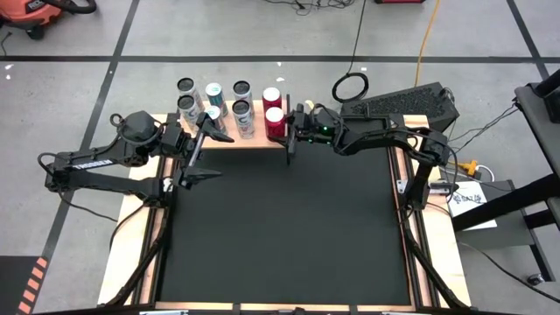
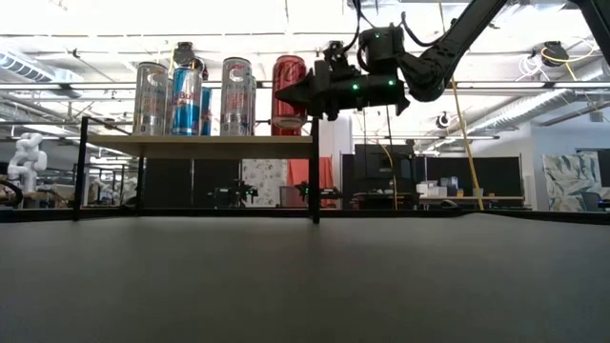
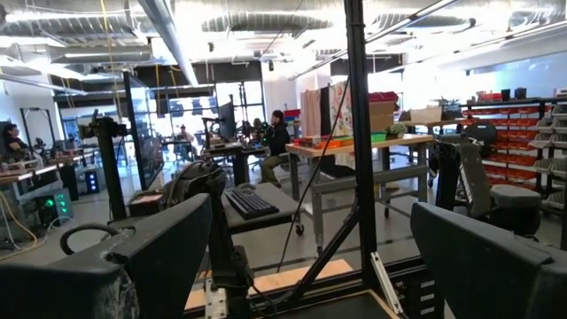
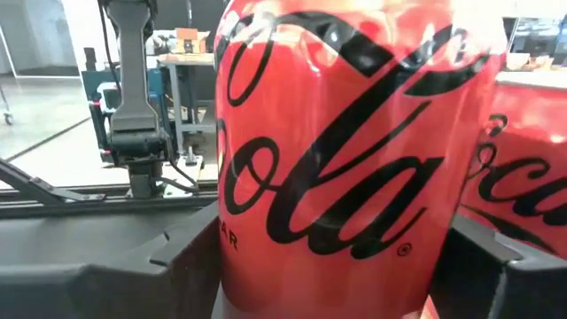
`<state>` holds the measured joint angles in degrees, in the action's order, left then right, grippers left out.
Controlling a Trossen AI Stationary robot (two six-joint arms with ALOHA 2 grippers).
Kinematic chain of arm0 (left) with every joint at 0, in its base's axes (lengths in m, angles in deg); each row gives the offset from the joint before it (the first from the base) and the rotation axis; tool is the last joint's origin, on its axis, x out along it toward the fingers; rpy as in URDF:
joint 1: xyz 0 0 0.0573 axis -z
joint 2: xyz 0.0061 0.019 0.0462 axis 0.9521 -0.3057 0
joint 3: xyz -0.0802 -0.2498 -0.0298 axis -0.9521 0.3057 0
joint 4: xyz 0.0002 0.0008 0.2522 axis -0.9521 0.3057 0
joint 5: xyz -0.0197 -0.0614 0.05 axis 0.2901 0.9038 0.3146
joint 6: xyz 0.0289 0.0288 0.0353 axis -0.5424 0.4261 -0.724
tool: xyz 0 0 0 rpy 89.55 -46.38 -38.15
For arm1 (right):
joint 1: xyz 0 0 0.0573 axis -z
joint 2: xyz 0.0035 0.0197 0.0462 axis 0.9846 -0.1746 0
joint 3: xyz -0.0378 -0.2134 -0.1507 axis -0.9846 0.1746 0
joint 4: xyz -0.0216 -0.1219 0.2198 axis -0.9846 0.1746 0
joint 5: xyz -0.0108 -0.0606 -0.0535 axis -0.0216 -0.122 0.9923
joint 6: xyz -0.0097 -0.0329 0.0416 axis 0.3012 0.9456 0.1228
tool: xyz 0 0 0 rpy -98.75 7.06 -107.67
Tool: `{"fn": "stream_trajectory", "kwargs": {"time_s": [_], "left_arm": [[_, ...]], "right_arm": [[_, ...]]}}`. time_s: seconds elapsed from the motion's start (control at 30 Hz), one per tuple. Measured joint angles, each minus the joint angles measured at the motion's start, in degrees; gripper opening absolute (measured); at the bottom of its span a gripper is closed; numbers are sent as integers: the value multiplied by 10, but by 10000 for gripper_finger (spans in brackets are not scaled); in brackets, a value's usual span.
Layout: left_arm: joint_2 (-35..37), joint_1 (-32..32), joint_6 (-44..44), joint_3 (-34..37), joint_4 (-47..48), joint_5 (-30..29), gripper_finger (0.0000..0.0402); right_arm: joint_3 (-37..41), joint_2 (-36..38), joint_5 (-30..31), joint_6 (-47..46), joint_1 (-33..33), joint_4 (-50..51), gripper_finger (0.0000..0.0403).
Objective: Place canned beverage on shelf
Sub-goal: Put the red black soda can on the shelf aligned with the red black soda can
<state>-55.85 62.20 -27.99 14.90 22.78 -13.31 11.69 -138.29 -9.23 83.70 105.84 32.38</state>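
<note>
The shelf (image 1: 229,138) stands at the far edge of the black table (image 1: 280,227), a pale wood board on thin black legs, and it carries upright cans in two rows: silver and blue ones toward its left and middle, two red ones at its right end. The right gripper (image 1: 287,125) reaches in level from the right side at the height of the cans, and its fingers stand on either side of the nearer red can (image 1: 276,122) (in the right wrist view this can (image 4: 354,151) fills nearly the whole picture between the two dark fingers, with the second red can (image 4: 523,168) showing just beside it). The jaws are parted about as wide as the can, and whether the pads press on it or stand just clear I cannot tell. In the low view the red can (image 2: 289,95) stands upright on the board with the gripper (image 2: 297,95) beside it. The left gripper (image 1: 199,150) waits at the shelf's left front corner, its fingers spread wide apart and holding nothing
</note>
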Motion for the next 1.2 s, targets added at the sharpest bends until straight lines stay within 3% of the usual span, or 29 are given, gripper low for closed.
{"fn": "stream_trajectory", "kwargs": {"time_s": [0.43, 0.97, 1.2], "left_arm": [[0, 0, 0, 0, 0, 0, 389], [0, 0, 0, 0, 17, -2, 389], [0, 0, 0, 0, 15, -2, 389]], "right_arm": [[-1, -29, 2, 41, 0, -11, 291], [-44, -58, 2, 3, 11, 10, 293], [-43, -58, -15, 2, 7, 12, 334]]}}
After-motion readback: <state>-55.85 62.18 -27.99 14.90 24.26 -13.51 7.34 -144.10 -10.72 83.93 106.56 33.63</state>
